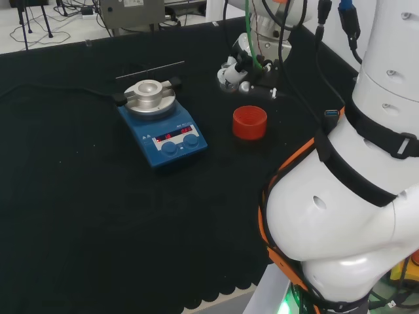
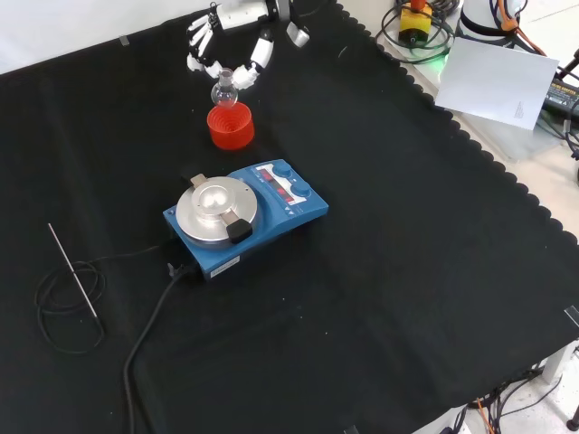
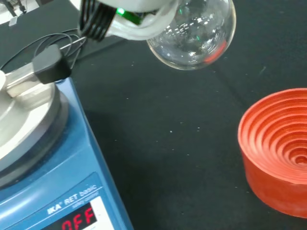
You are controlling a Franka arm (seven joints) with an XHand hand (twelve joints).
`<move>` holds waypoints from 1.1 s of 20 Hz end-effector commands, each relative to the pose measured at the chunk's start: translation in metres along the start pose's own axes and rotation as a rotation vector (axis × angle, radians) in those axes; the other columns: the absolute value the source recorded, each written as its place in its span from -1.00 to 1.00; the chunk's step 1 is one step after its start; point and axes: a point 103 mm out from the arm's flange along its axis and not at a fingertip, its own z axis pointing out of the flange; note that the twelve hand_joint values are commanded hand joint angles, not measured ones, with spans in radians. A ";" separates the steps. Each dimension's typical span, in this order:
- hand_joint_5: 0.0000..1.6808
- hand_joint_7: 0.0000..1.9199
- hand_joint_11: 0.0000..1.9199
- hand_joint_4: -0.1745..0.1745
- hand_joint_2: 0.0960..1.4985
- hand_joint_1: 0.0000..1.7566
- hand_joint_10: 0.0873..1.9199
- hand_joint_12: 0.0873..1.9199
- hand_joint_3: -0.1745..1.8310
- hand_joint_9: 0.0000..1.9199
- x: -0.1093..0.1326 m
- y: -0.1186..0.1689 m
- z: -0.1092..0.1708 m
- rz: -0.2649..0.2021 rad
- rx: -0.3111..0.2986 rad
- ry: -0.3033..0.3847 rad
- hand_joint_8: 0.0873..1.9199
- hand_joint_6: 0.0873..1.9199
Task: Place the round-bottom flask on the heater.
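Front view: the hand [image 2: 237, 45] grips the round-bottom flask [image 2: 224, 89] just above the red stand [image 2: 230, 126].

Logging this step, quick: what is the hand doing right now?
Hand: shut on the round-bottom flask, lifted clear of the red ribbed stand.

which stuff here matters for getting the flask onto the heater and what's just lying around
Part of the job:
- flask, held in the hand
- heater, its metal top bare

Just lying about:
- red ribbed stand, empty
- thin metal rod
- loose black cable
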 end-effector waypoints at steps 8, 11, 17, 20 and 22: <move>0.13 -0.50 -0.77 -0.24 -0.08 0.23 -0.39 0.36 0.02 -0.33 0.038 0.013 -0.008 -0.059 0.007 -0.001 -0.36 0.34; 0.13 -0.50 -0.77 -0.24 -0.08 0.23 -0.39 0.36 0.02 -0.33 0.055 0.021 -0.009 -0.087 0.021 -0.009 -0.36 0.34; 0.13 -0.50 -0.78 -0.24 -0.08 0.23 -0.39 0.36 0.02 -0.33 0.088 0.035 -0.006 -0.137 0.075 -0.025 -0.36 0.34; 0.13 -0.50 -0.77 -0.24 -0.08 0.23 -0.39 0.36 0.03 -0.33 0.100 0.040 -0.005 -0.155 0.102 -0.036 -0.36 0.34; 0.13 -0.50 -0.77 -0.24 -0.08 0.23 -0.39 0.36 0.03 -0.33 0.106 0.044 -0.005 -0.166 0.121 -0.042 -0.36 0.34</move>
